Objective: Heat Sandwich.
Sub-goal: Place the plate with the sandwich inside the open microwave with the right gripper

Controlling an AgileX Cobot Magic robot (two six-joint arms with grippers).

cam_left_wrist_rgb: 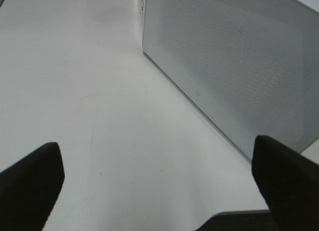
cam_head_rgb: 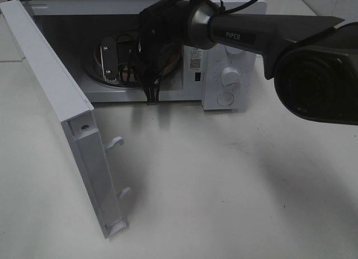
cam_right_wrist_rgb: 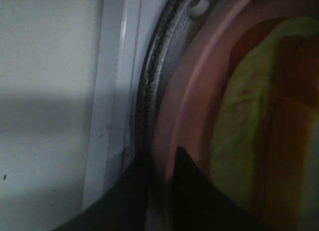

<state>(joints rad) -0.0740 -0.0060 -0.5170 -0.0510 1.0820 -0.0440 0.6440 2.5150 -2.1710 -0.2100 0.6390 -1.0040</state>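
The sandwich [cam_right_wrist_rgb: 259, 136] lies on its round pink plate [cam_right_wrist_rgb: 192, 91] inside the open microwave [cam_head_rgb: 224, 57]; its yellow-green and orange layers show in the right wrist view. The plate rests on the glass turntable [cam_head_rgb: 112, 80]. My right arm reaches into the oven cavity. The right gripper [cam_right_wrist_rgb: 162, 191] has one dark finger on each side of the plate's rim, with only a narrow gap, and I cannot tell whether they still pinch it. My left gripper [cam_left_wrist_rgb: 159, 191] is open and empty over the bare table, beside the microwave's perforated door.
The microwave door [cam_head_rgb: 61, 113] stands swung out to the left, its latch hooks pointing to the right. The control panel with its white knob [cam_head_rgb: 230, 77] is on the oven's right. The right arm's dark body [cam_head_rgb: 319, 74] fills the upper right of the high view.
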